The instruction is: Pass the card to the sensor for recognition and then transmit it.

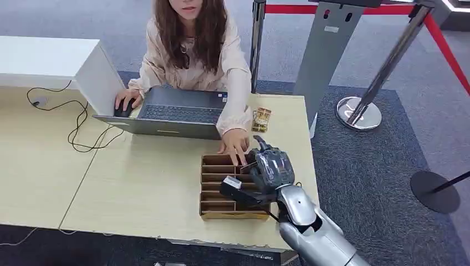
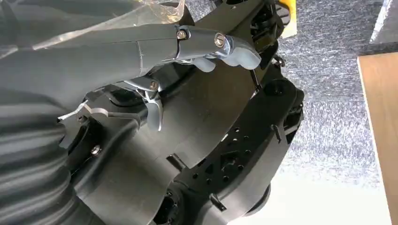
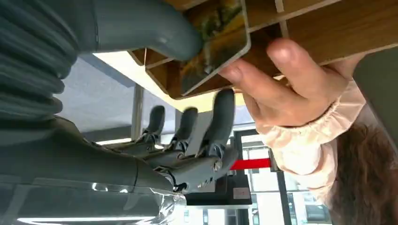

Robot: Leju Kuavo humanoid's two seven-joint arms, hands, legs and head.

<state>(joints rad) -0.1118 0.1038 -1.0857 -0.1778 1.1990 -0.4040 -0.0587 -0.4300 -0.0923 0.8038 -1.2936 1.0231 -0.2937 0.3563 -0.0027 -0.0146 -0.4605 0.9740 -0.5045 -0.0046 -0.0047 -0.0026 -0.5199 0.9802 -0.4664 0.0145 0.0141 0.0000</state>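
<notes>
My right hand (image 1: 271, 169) hovers over the far end of a slotted wooden box (image 1: 213, 209) near the table's right edge. In the right wrist view a small card (image 3: 213, 44) with a dark picture sits between my thumb (image 3: 150, 28) and one raised finger (image 3: 223, 112), just above the box's compartments (image 3: 338, 28). A person's hand (image 3: 281, 84) pinches the card's other corner; in the head view that hand (image 1: 235, 142) reaches from behind the laptop to my fingers. My left hand (image 2: 187, 42) hangs beside my body, fingers stretched out and holding nothing.
A person sits across the table at an open laptop (image 1: 177, 111), one hand on a mouse (image 1: 123, 108). A few gold-coloured picture cards lie by the laptop. Cables trail at the left (image 1: 77, 130). Stanchion bases (image 1: 359, 113) (image 1: 435, 191) stand on the carpet to the right.
</notes>
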